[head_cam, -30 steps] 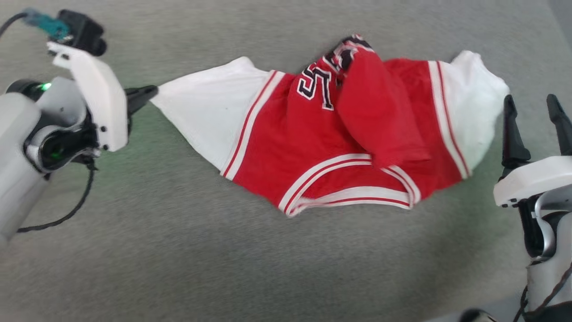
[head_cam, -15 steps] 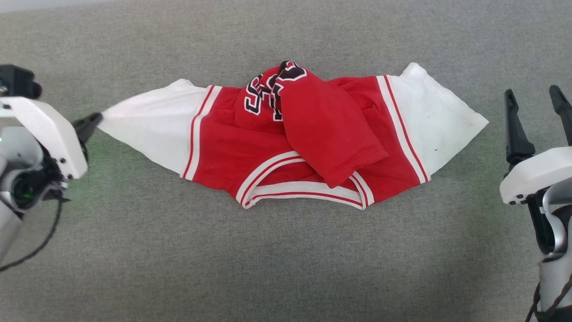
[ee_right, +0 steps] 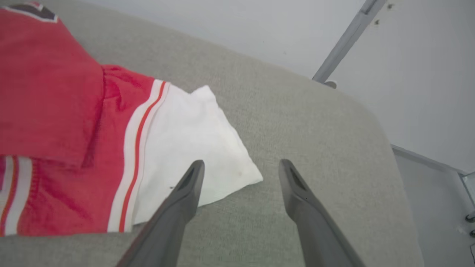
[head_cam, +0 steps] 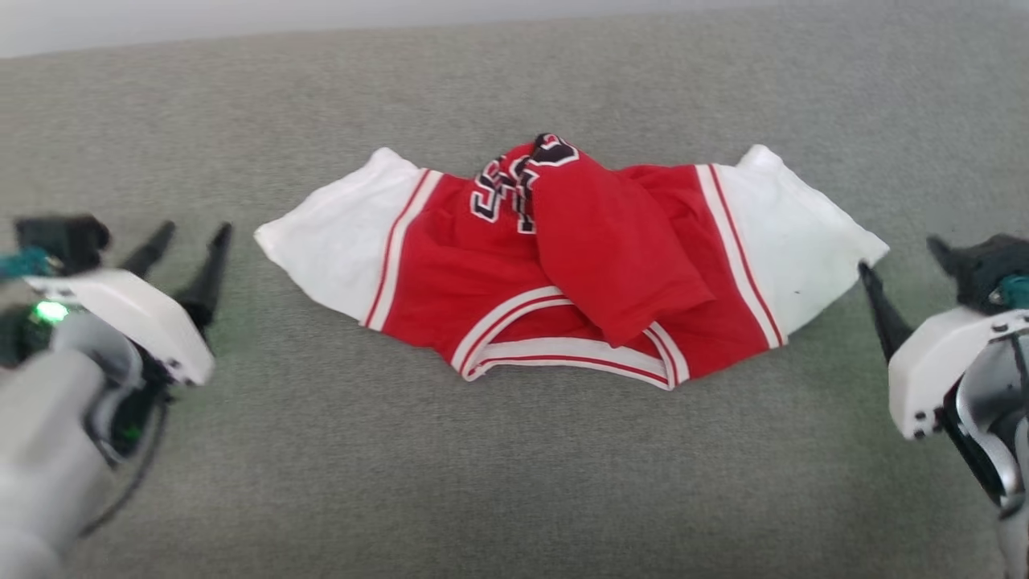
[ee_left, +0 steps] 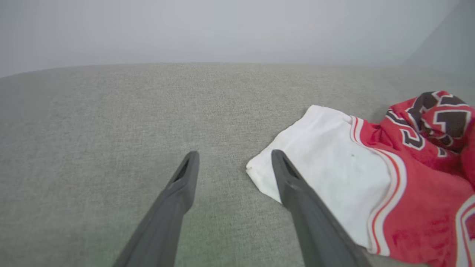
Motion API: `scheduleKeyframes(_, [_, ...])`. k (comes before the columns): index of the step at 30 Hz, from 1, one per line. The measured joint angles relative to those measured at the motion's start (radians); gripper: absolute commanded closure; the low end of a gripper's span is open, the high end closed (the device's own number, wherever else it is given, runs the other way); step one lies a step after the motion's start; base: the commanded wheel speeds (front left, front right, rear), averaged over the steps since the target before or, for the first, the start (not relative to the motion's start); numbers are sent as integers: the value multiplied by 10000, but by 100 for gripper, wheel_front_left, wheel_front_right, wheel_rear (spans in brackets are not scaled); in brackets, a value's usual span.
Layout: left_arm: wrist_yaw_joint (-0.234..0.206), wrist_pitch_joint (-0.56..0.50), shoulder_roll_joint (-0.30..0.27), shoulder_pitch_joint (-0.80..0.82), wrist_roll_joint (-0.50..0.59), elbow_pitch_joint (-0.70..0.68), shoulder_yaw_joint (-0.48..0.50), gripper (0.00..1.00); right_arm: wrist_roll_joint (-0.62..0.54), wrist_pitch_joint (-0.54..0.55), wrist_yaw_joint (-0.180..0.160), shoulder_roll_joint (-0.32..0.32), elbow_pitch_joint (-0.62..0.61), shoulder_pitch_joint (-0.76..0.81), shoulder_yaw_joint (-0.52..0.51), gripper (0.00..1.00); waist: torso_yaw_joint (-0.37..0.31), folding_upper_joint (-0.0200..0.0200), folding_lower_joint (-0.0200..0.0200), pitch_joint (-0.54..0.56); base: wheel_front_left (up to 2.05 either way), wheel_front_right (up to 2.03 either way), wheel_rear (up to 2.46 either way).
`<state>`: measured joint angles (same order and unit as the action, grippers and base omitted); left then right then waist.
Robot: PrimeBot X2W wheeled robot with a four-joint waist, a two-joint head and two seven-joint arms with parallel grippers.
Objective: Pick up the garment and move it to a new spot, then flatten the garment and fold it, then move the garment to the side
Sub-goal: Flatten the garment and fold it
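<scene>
The garment (head_cam: 611, 241) lies bunched on the grey surface with both white sleeves spread sideways, the red body folded over the middle and the striped collar toward me. My left gripper (head_cam: 193, 237) stands open a little left of the left sleeve (head_cam: 338, 241), holding nothing. In the left wrist view the left gripper (ee_left: 234, 155) has its right finger beside the sleeve's corner (ee_left: 326, 174). My right gripper (head_cam: 900, 257) is open just off the right sleeve's tip (head_cam: 804, 241). In the right wrist view the right gripper (ee_right: 241, 165) has its left finger over the sleeve's edge (ee_right: 193, 141).
The grey fabric surface (head_cam: 514, 482) stretches wide around the garment, and its far edge (head_cam: 241, 36) runs along the top. In the right wrist view the surface's rounded edge (ee_right: 386, 141) drops off to the right, with a pale wall and a metal post (ee_right: 345, 40) beyond.
My left gripper has opened, let go of the left sleeve and drawn back from it. The sleeve tip has relaxed toward the body. The head camera has shifted too.
</scene>
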<state>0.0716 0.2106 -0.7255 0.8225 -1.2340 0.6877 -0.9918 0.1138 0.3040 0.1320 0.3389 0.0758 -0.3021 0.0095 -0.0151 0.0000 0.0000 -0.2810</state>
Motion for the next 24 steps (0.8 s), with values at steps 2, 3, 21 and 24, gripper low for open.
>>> scheduleKeyframes(2, [-238,397,303,-386,222,-105,136,0,355,660,0,500,-71,183,441,0,171,1,0,84,0,0,0])
scheduleKeyframes(3, [-374,466,466,-591,487,-196,244,0,529,993,0,752,-123,275,625,0,272,0,0,119,0,0,0])
scheduleKeyframes(21, [-370,525,4527,-5354,8489,-5083,7248,0,3204,4316,0,5254,-466,-385,3254,0,2380,0,0,-435,0,0,0])
scheduleKeyframes(24, [-77,525,4865,-5500,9010,-5198,7705,0,3436,4282,0,5469,-81,-677,3638,0,2541,0,1,-635,0,0,0])
